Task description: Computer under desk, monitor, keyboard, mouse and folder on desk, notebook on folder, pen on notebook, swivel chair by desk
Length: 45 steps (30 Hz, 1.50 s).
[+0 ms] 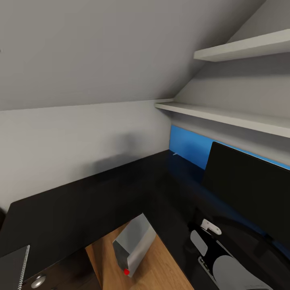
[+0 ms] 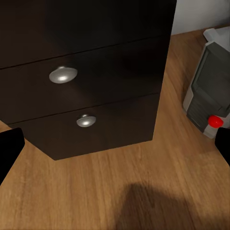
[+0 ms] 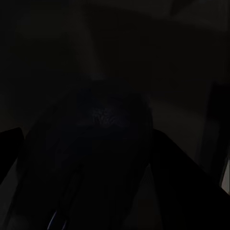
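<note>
**Q:** What could go wrong from here, starting on your left?

**A:** The notebook (image 1: pixel 14 268) lies at the desk's (image 1: pixel 80 201) near left edge, so a careless lift of my left arm from below could catch it. Further down, my left gripper (image 2: pixel 115 151) hangs in front of the drawers (image 2: pixel 86 81), just above the floor (image 2: pixel 120 191), with the computer (image 2: pixel 206 91) close beside it. I think a sideways swing there could shove the computer out from under the desk, where it has to stay.

**Q:** And on the right?

**A:** The monitor (image 1: pixel 249 189) stands on the desk, and my right arm (image 1: pixel 219 262) is near its foot. A reach made blind could knock it.

**Q:** How do the grippers stand?

**A:** The left one is spread wide, with a fingertip (image 2: pixel 9 148) at each side of the wrist view. It touches nothing and carries nothing. The right gripper (image 3: pixel 91 153) looks into near-darkness. A rounded dark shape sits ahead of it, but I cannot tell what it is or whether the fingers are apart or together.
</note>
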Tool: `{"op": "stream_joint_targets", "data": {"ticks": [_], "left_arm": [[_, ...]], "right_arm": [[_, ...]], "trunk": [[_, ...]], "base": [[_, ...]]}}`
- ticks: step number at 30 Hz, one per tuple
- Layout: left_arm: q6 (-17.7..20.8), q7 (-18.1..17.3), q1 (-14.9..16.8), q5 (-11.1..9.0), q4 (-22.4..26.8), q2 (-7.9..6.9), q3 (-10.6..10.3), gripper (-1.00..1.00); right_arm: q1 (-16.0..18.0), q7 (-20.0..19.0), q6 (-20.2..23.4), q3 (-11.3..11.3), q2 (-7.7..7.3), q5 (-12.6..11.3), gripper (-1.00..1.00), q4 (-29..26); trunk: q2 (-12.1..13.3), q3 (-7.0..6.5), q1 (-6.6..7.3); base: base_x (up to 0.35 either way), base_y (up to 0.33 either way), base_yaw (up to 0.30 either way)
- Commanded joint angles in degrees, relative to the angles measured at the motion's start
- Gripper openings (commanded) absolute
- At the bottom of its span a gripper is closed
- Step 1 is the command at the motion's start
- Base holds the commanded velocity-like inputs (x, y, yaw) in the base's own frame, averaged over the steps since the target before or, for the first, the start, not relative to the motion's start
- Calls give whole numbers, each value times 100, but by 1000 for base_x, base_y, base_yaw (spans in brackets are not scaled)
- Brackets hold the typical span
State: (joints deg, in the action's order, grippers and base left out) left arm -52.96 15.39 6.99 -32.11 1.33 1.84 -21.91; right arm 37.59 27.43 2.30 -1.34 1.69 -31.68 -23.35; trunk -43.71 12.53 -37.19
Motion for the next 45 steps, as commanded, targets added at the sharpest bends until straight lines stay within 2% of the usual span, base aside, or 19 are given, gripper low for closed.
{"op": "stream_joint_targets", "data": {"ticks": [1, 13, 38, 39, 45], "left_arm": [[-12, 34, 4, -24, -1, 1, -47, 100], [-12, 34, 4, -24, -1, 1, -48, 100], [-12, 34, 4, -24, -1, 1, -41, 100], [-12, 34, 4, -24, -1, 1, -41, 100], [-12, 34, 4, -24, -1, 1, -41, 100]], "right_arm": [[2, 59, 16, -15, -1, -32, -100, -11], [3, 217, 16, -23, -85, -24, -100, -19], [3, 227, 16, -24, -90, -18, -100, -20], [4, 227, 16, -24, -90, -17, 100, -20], [4, 227, 10, -25, -90, -16, 100, -20]], "trunk": [[-7, 8, -1], [-7, 8, -1], [-7, 8, -1], [-7, 8, -1], [-7, 8, -1]], "base": [[0, 0, 0], [0, 0, 0], [0, 0, 0], [0, 0, 0], [0, 0, 0]]}}
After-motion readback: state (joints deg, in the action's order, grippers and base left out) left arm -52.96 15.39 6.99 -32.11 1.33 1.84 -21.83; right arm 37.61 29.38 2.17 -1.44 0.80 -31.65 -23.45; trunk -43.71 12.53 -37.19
